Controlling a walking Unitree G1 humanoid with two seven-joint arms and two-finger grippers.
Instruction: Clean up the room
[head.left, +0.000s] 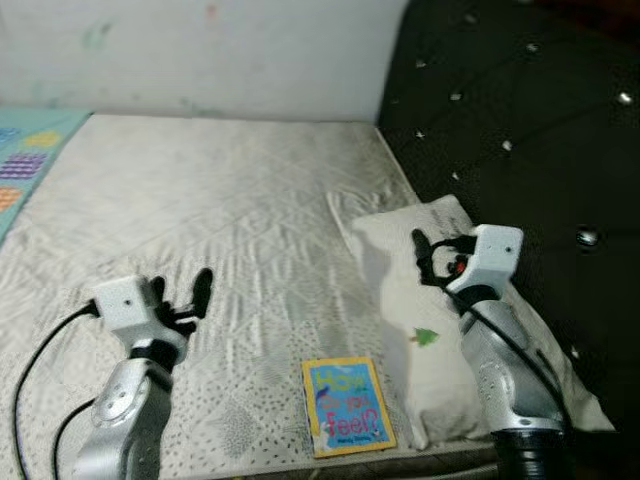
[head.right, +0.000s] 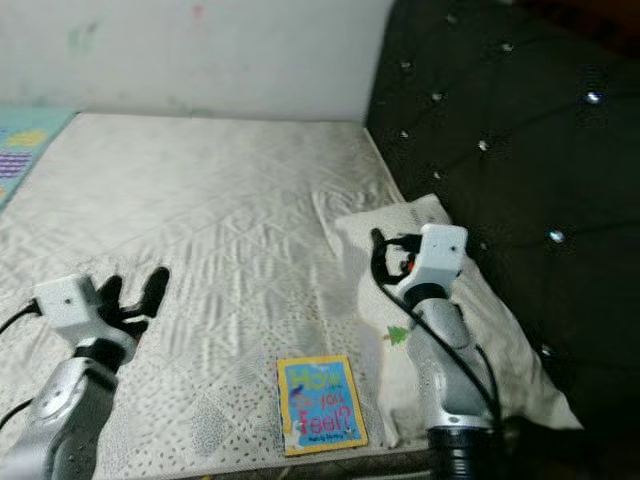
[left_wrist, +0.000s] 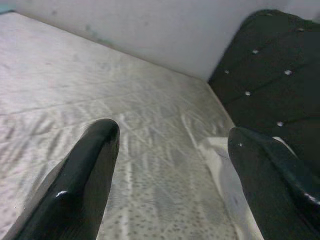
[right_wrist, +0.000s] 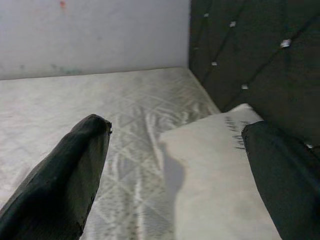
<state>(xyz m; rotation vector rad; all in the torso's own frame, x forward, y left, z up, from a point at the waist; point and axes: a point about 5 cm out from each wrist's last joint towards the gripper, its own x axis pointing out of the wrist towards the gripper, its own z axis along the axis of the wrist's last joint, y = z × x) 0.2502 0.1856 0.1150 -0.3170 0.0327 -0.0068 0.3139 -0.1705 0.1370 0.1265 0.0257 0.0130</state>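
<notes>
Two open jaws over the bed (head.left: 220, 200), and nothing picked up yet.
From my head, I see the book (head.left: 347, 405) lying flat near the bed's front edge, between my left gripper (head.left: 180, 295) and my right gripper (head.left: 432, 256), just beside the pillow (head.left: 420, 300). It could slide off the edge if I bump it. It lies so flat that my fingers may scrape over the cover or bend it. In my left wrist view, the fingers (left_wrist: 85, 175) are wide apart above the bare sheet. In my right wrist view, they are apart too, over the pillow (right_wrist: 220, 165). I might pinch its cloth by mistake and drag it along.
</notes>
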